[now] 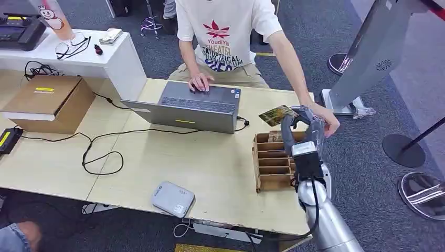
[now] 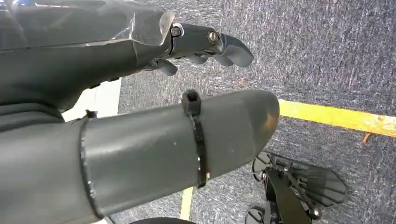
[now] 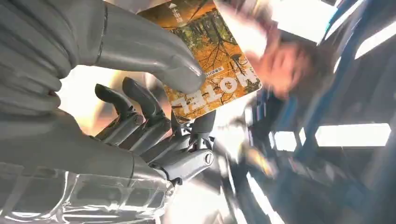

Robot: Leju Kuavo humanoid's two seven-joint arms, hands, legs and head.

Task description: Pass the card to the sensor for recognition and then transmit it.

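My right hand (image 1: 303,132) is raised over the wooden slotted box (image 1: 272,161) at the table's right side. It pinches a card (image 1: 277,114) with an autumn-forest print between thumb and fingers. In the right wrist view the card (image 3: 212,58) reads "MOTEL" and the thumb (image 3: 140,46) presses on its face. A person's hand (image 1: 325,118) reaches in right beside my hand, blurred in the wrist view (image 3: 280,60); I cannot tell whether it touches the card. A grey sensor box (image 1: 173,199) lies near the table's front edge. My left hand (image 2: 154,98) hangs over the carpet, holding nothing, fingers apart.
A person sits behind the table with one hand on an open laptop (image 1: 191,107). A cardboard box (image 1: 48,101) stands at the left, and black cables (image 1: 102,152) loop across the middle. A white side table (image 1: 78,52) is at the back left.
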